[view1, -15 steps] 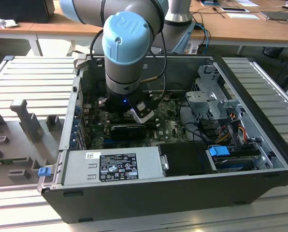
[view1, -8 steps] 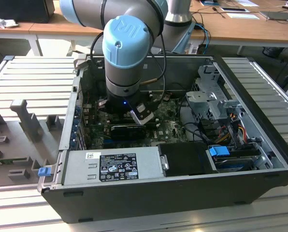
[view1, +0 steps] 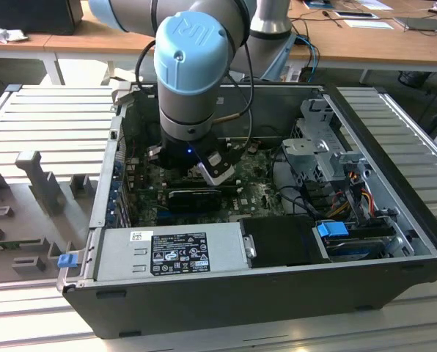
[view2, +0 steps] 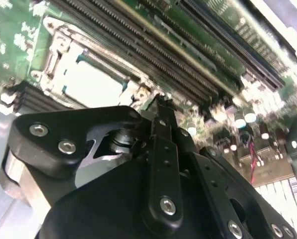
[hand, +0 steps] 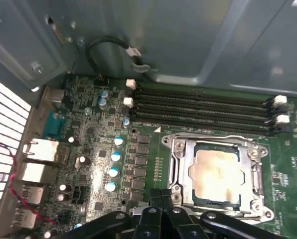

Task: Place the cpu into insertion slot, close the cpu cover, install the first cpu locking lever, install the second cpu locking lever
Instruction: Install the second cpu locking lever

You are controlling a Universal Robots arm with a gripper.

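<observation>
The arm reaches down into the open computer case (view1: 394,220), with the gripper (hand: 161,201) low over the motherboard (hand: 88,144), just beside the insertion slot (hand: 176,167). In the first wrist view the cpu (hand: 217,172) already lies flat in the slot, and the cpu cover (hand: 253,174) is folded down around it, its frame bordering the pale chip face. In both wrist views the fingertips (view2: 161,107) meet in a narrow point with nothing between them, so the jaws look together and empty.

Placing the chip and closing the cover therefore seem done, and the step in hand looks like the first locking lever. Thin metal rods run along the socket's edges, but I cannot tell whether either is latched. That step calls for a firm, controlled push on a lever's end, clear of the memory slots (hand: 203,112) right beside the socket.
</observation>
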